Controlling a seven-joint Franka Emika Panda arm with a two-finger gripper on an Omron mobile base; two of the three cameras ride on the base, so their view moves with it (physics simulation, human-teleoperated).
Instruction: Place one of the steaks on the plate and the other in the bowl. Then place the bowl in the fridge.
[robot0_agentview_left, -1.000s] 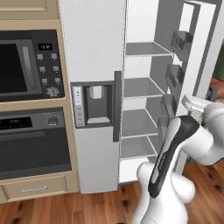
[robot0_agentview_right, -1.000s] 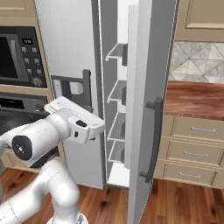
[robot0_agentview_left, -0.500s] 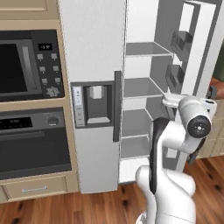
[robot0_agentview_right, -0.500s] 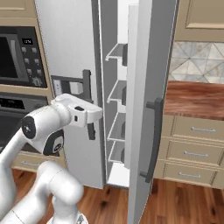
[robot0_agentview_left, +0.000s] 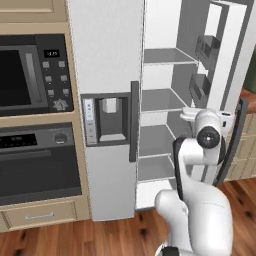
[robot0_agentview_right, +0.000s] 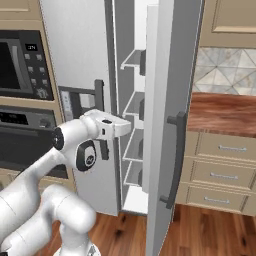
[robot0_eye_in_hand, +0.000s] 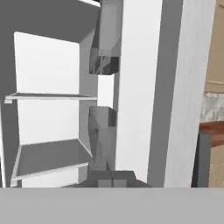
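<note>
The fridge (robot0_agentview_left: 105, 60) stands right in front of me, its left door shut and its right door (robot0_agentview_right: 170, 100) swung wide open. Bare grey shelves (robot0_agentview_left: 159, 99) show inside, and the hand view looks in at these shelves (robot0_eye_in_hand: 50, 155) and at the door bins (robot0_eye_in_hand: 103, 65). My gripper (robot0_eye_in_hand: 111, 180) is shut, with nothing visible between its tips, at the mouth of the open compartment at middle-shelf height. My hand (robot0_agentview_right: 114, 126) hangs at the right side of the opening. The steaks, the plate and the bowl are out of view.
A black microwave (robot0_agentview_left: 30, 75) and oven (robot0_agentview_left: 37, 155) are built in to the left of the fridge. To the right of the open door is a wooden counter (robot0_agentview_right: 225, 110) over drawers (robot0_agentview_right: 222, 172). The floor is wood.
The arm has folded upright in front of the fridge. The hand has shifted slightly toward the open compartment. The gripper stays shut, and the fridge doors have not moved.
</note>
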